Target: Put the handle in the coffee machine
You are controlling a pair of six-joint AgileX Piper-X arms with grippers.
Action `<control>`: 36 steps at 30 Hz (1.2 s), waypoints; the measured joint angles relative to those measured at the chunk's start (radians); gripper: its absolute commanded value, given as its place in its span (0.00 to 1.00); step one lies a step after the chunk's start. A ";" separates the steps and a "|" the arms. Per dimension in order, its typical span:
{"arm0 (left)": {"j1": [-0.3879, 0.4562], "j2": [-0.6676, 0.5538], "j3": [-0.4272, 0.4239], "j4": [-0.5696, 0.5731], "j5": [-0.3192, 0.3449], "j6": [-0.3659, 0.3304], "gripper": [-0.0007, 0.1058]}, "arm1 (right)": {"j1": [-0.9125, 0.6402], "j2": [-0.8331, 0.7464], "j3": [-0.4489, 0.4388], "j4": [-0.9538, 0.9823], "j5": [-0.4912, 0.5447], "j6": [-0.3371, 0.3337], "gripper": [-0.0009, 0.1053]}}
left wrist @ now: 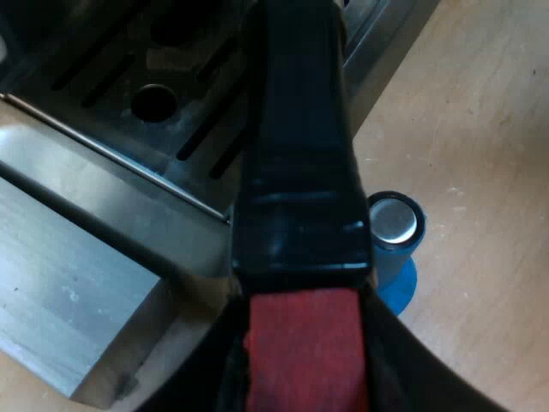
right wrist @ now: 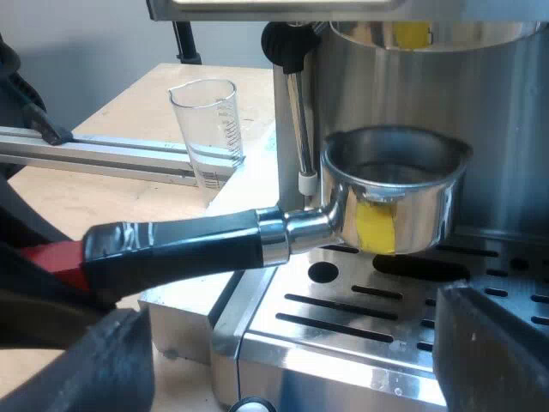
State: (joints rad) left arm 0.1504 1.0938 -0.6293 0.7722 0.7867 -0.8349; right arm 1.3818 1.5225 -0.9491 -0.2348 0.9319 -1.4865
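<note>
L gripper was clamped on the holder at the red end of its handle, with dark fingers tight on both sides of the red. R gripper was spread wide, holding nothing, low at the front of the drip tray.

The holder hung in the air, not locked in. Its basket sat level over the drip tray, rim up, just below the steel head of the espresso machine, and apart from it as far as we could see. The handle pointed away from the machine's front. The steam wand stood just beside the basket. The measuring glass was on the table beyond the wand. A blue tamper stood on the table by the machine's base, under the handle.

Step, as we judged it: lift into the head, then twist to lock. Neither was done yet.

Risks:
- The grip sat far out at the handle tip. Any slip and the basket would droop, so the rim meets the head tilted and the lugs miss.
- Sideways drift on the lift would knock the wand.
- Twisting w/o full seating could jam the holder or drop it onto the tray.
- Handle swing during the lock could sweep twd the glass.
- We couldn't see the lugs or slots, so alignment was unknown.
</note>
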 measured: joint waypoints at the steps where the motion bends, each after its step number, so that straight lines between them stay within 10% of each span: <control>1: 0.000 0.013 -0.009 0.003 0.000 0.002 0.01 | 0.000 0.000 0.000 0.000 0.000 0.000 0.66; 21: 0.000 0.166 -0.184 0.128 0.000 0.199 0.01 | 0.000 0.000 0.000 0.000 0.023 0.000 0.66; 36: 0.000 0.185 -0.191 0.135 0.001 0.206 0.01 | -0.032 0.000 0.000 0.000 0.066 -0.001 0.66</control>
State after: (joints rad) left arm 0.1504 1.2785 -0.8202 0.9073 0.7881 -0.6289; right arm 1.3497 1.5225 -0.9491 -0.2348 0.9976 -1.4878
